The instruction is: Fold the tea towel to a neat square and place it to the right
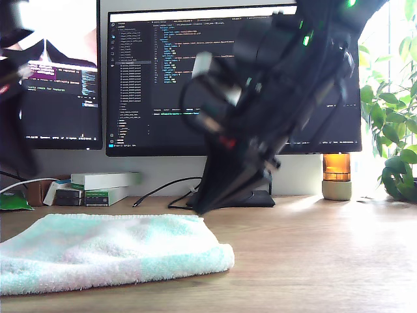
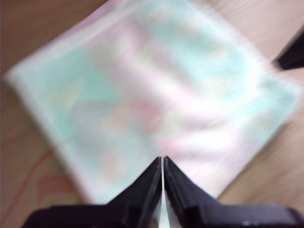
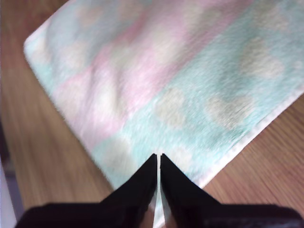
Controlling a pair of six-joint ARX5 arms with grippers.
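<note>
The tea towel [image 1: 107, 251] lies folded on the tabletop [image 1: 313, 261] at the exterior view's left; soft, light, floppy, best pinched at a corner; both grippers' fingers [image 2: 154, 183] [image 3: 151, 178] are closed, holding nothing.

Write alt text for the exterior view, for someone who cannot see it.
A folded, fluffy mint-green, pink and white heart-patterned tea towel lies on a wooden desk toward the exterior view's left. A blurred black robot arm hangs above, before two dark monitors showing code.

Mint, pink, white heart-patterned tea towel [image 1: 104, 251]
</note>
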